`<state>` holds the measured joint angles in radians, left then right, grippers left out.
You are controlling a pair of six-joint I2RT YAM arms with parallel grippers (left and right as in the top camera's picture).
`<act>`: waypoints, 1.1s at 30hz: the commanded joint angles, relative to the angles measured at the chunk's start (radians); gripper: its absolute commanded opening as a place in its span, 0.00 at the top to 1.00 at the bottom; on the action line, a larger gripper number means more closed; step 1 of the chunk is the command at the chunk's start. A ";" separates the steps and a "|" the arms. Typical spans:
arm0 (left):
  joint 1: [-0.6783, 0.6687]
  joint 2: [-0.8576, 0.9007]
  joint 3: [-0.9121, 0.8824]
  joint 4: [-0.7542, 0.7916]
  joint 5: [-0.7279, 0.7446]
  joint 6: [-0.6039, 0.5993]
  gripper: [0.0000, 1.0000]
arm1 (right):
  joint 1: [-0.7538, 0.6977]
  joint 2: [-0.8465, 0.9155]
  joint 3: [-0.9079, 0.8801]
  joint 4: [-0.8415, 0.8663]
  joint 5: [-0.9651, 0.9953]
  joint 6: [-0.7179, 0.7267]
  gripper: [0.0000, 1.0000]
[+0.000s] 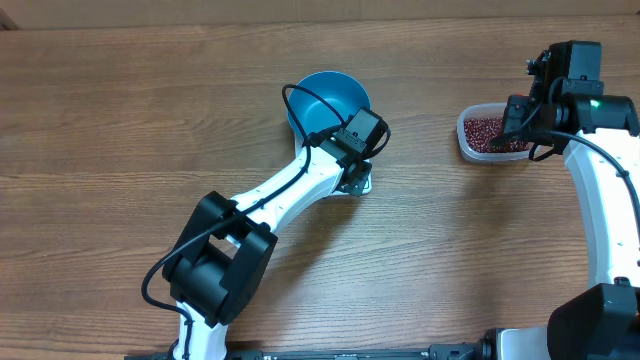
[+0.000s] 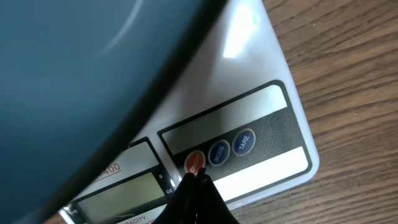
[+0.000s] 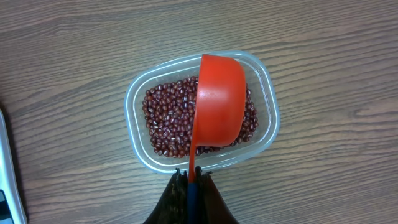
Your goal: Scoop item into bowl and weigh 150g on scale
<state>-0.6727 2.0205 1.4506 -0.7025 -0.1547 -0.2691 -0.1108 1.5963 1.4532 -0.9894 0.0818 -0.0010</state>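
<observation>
Bowl (image 2: 74,81) sits on scale (image 2: 261,74), ready for weighing. Left gripper (image 2: 198,180), fingers pinched shut and empty, points its tip at the red button (image 2: 194,162) — likely to power on. Right gripper (image 3: 193,182) clamps the scoop (image 3: 219,99) handle, cup over the beans (image 3: 168,121) in the tub (image 3: 264,134) — positioned to dig.

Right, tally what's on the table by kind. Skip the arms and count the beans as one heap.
bowl: 1
tub: 1
scale: 1
scoop: 1
beans, one heap: 1
Total: 5
</observation>
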 commanded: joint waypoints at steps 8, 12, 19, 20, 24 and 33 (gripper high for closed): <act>-0.002 0.035 0.024 0.019 -0.043 0.024 0.96 | -0.002 -0.001 0.039 -0.004 -0.005 -0.008 0.96; -0.002 0.035 0.024 0.034 -0.043 0.023 0.96 | -0.002 -0.001 0.039 -0.005 -0.005 -0.008 0.97; -0.002 0.044 0.024 0.033 -0.035 0.023 0.96 | -0.002 -0.001 0.039 -0.005 -0.005 -0.008 0.96; -0.002 0.048 0.024 0.032 -0.035 0.023 0.96 | -0.002 -0.001 0.039 -0.005 -0.005 -0.008 0.96; -0.002 0.071 0.024 0.023 -0.035 0.023 0.96 | -0.002 -0.001 0.039 -0.005 -0.005 -0.008 0.97; -0.002 0.084 0.024 0.015 -0.035 0.023 0.96 | -0.002 -0.001 0.039 -0.005 -0.005 -0.008 0.96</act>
<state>-0.6727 2.0693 1.4616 -0.6819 -0.1806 -0.2581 -0.1108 1.5963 1.4532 -0.9962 0.0818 -0.0013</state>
